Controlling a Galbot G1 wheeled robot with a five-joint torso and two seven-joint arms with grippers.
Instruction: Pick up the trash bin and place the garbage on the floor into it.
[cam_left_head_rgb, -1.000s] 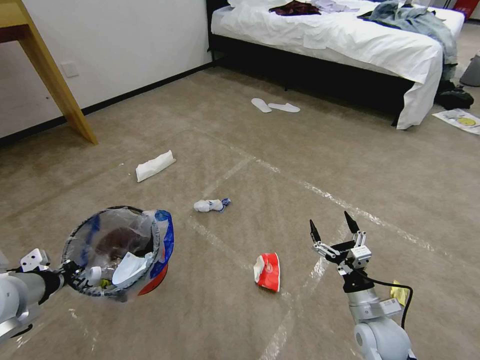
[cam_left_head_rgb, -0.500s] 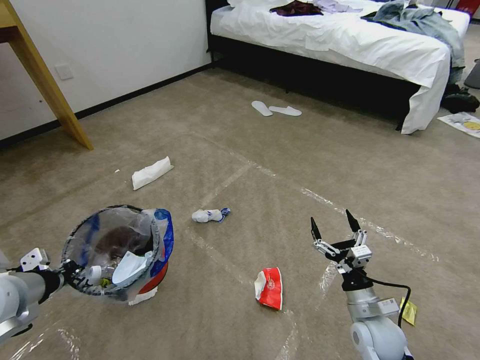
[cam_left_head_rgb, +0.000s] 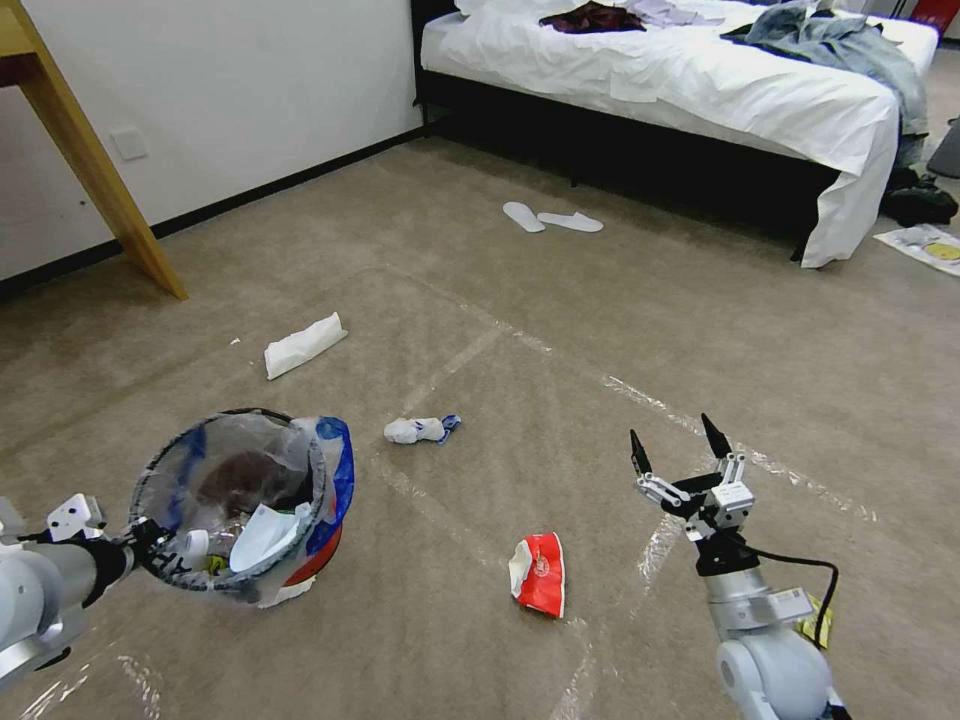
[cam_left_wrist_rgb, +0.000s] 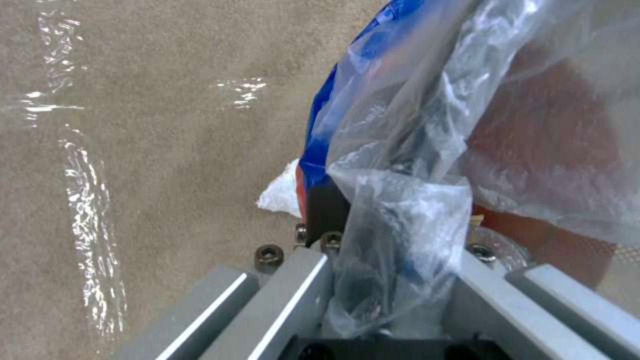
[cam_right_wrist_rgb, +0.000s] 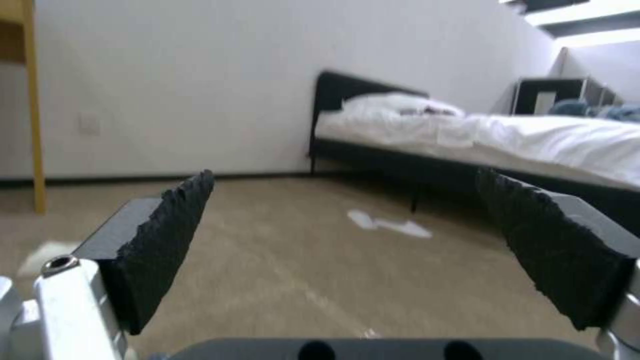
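The trash bin (cam_left_head_rgb: 318, 560), red-based with a clear blue-edged bag, hangs just above the carpet at the near left. It holds tissues and a small bottle. My left gripper (cam_left_head_rgb: 150, 556) is shut on its near rim; the left wrist view shows the bag (cam_left_wrist_rgb: 460, 130) bunched over the fingers. Garbage lies on the floor: a red wrapper (cam_left_head_rgb: 538, 572), a crumpled white-and-blue tissue (cam_left_head_rgb: 418, 430), a folded white tissue (cam_left_head_rgb: 304, 345), a white scrap (cam_left_head_rgb: 285, 595) under the bin, and a yellow scrap (cam_left_head_rgb: 816, 628) behind my right arm. My right gripper (cam_left_head_rgb: 675, 446) is open, raised to the right of the wrapper.
A bed (cam_left_head_rgb: 700, 80) with clothes stands at the back right. A wooden table leg (cam_left_head_rgb: 95, 170) is at the far left by the wall. White slippers (cam_left_head_rgb: 552, 216) lie before the bed, and papers (cam_left_head_rgb: 925, 245) at the right. Shiny tape strips (cam_left_head_rgb: 640, 395) cross the carpet.
The view shifted early on, so the camera moved. Since then my right gripper has drifted slightly right, still open. The bin stays in my left gripper.
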